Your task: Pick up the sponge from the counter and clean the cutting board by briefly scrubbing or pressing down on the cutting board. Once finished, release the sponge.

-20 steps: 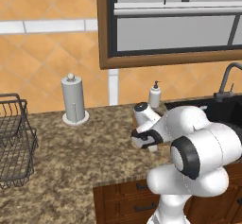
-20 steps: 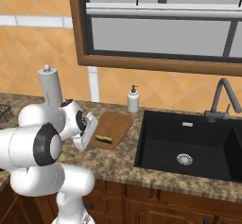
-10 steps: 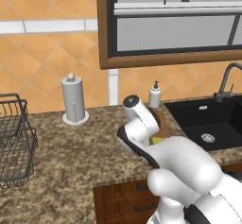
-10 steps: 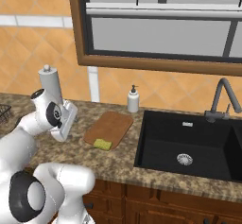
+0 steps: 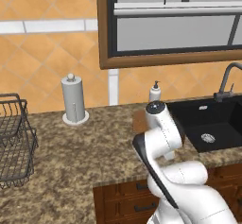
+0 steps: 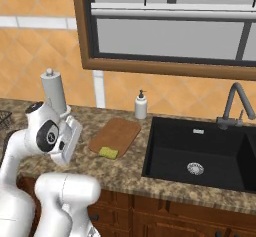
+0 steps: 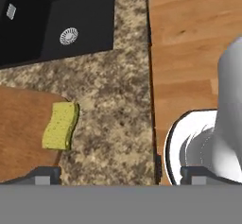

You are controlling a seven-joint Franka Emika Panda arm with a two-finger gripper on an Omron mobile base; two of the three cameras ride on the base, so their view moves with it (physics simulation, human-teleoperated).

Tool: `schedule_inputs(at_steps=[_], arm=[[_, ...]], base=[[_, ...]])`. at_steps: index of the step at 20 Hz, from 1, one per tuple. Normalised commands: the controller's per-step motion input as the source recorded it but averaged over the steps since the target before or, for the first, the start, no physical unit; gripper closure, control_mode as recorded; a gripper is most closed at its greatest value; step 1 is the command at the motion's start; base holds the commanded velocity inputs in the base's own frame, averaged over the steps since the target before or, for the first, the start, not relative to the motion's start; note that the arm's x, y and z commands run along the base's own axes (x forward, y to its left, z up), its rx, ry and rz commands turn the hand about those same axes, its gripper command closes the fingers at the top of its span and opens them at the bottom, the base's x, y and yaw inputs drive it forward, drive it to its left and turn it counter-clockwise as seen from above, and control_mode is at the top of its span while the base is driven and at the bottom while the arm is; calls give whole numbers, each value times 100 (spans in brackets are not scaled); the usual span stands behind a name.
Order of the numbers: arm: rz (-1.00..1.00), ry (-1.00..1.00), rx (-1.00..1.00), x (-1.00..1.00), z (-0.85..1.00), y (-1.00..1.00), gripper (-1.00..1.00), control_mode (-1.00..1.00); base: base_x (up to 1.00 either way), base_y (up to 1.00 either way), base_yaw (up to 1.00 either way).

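Sponge lying on the cutting board's edge, gripper held clear above it.

The sponge (image 7: pixel 60 125), which looks yellow-green here, lies flat on the corner of the cutting board (image 7: pixel 21 133) nearest the counter's front edge, one side overhanging onto the speckled counter (image 7: pixel 113 100); in the right base view the sponge (image 6: pixel 108 152) sits at the near end of the cutting board (image 6: pixel 116 134), between the soap bottle (image 6: pixel 141 105) and the cabinet front. In the hand view the gripper (image 7: pixel 120 173) shows two dark fingertips (image 7: pixel 43 173) spread wide apart at the bottom, holding nothing. The sponge is just above the left fingertip and apart from it. The black sink (image 7: pixel 56 20) lies farther beyond the fingers, well apart from them.
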Motion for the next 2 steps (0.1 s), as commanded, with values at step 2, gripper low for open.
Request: schedule_inputs(at_steps=[2], arm=[[9,-23,7,-100,-31,-100,-100,-100]], base=[[0,0,0]])
